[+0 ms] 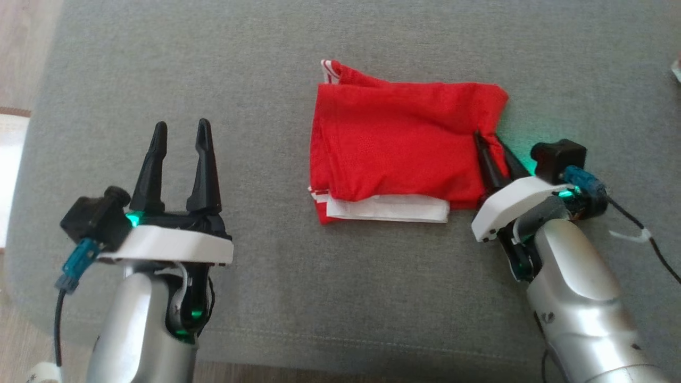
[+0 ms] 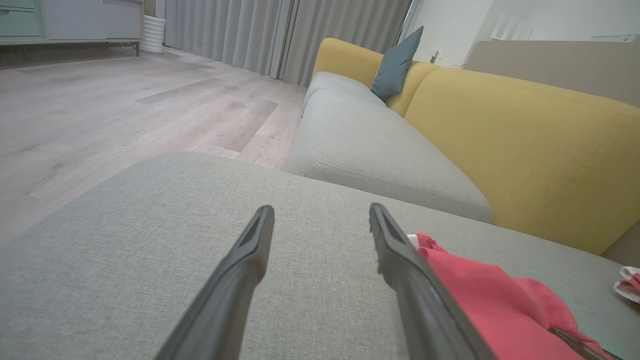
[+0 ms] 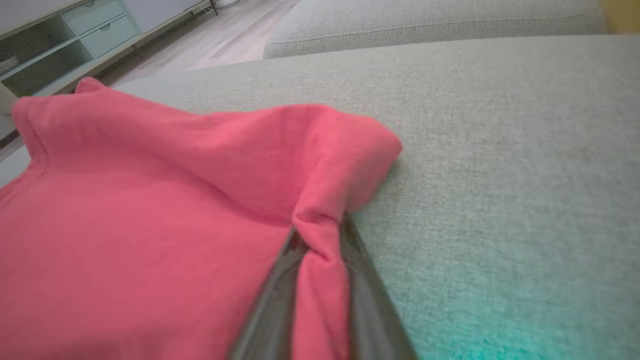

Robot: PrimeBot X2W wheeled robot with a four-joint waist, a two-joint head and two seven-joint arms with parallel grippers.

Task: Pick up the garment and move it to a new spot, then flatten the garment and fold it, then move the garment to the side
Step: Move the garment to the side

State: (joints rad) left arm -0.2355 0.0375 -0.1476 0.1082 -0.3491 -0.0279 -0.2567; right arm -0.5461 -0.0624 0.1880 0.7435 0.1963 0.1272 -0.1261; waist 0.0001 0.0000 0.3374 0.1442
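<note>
Folded red garment (image 1: pixel 399 149), right edge: your right gripper (image 1: pixel 487 137) pinches a fabric ridge, left gripper (image 1: pixel 181 127) gaping left of it; lift only once all layers are caught.

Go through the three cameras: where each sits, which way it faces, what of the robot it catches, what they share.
Head view: on the head, looking forward and down at the garment on the cushion; left gripper, jaws apart; right gripper, jaws pinching the garment's right edge.
Left wrist view: on the left wrist, facing across the cushion to the sofa and floor; its two fingers.
Right wrist view: on the right wrist, facing the garment; its fingers closed on a fold.
Shared: all three show garment and cushion.
</note>
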